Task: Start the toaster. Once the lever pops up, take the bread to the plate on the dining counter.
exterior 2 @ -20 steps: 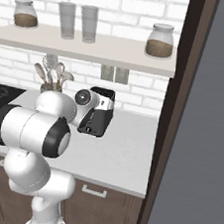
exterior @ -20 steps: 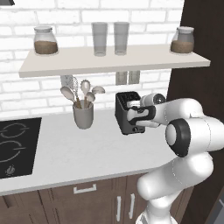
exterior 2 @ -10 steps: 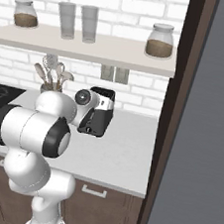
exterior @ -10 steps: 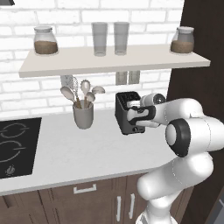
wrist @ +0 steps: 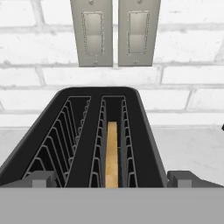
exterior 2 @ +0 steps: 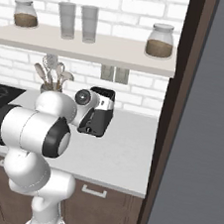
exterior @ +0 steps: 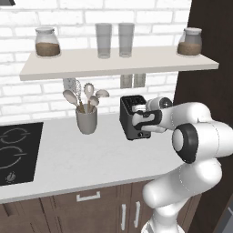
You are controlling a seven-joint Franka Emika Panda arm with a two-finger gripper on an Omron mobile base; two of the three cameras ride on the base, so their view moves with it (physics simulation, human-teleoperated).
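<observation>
- Toaster [exterior: 133, 117]: black, upright on the white surface [exterior: 68, 154] against the brick wall, below two wall switches [wrist: 116, 33].
- Bread [wrist: 112, 153]: one slice sunk edge-on in the right-hand slot; left slot bare.
- Hand [wrist: 112, 178]: fingers spread wide, poised over the toaster's near end, gripping nothing.
- Utensil crock [exterior: 86, 120]: left of toaster, well apart.

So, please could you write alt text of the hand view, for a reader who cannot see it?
A black toaster seen from above and close, with a slice of bread standing on edge in its right slot and the left slot empty. The open pincer hangs over the near end. Behind, two grey wall switches sit on white brick.
</observation>
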